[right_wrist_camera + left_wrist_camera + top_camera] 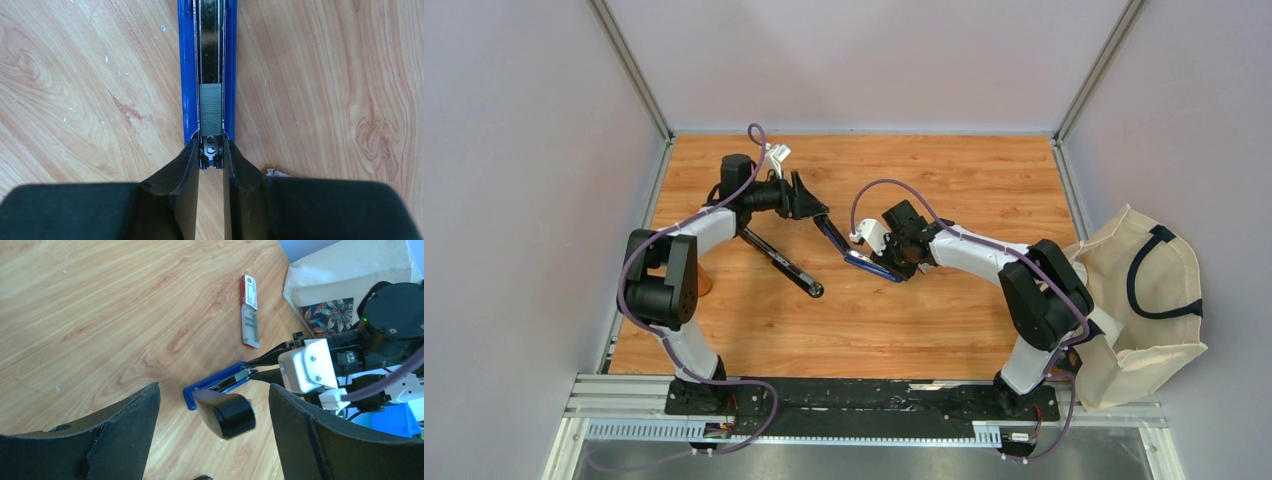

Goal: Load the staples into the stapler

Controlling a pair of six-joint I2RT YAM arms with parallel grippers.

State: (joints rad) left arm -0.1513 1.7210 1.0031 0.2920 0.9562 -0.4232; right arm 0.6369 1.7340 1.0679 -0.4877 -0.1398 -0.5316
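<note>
My right gripper pinches narrow on the front of the open blue metal stapler, the short grey staple strip lying in its channel, my left gripper hovering wide nearby; a twist could skew the strip and jam the closing.

Here's the tally: two arms, the left arm and the right arm, on one wooden table. Two grippers, the left gripper and the right gripper, each showing two black fingers, so four in all. One blue stapler, just the one. In its channel, one grey staple strip. One small staple box with a red label. One cloth bag, and one flower-print patch showing at it
</note>
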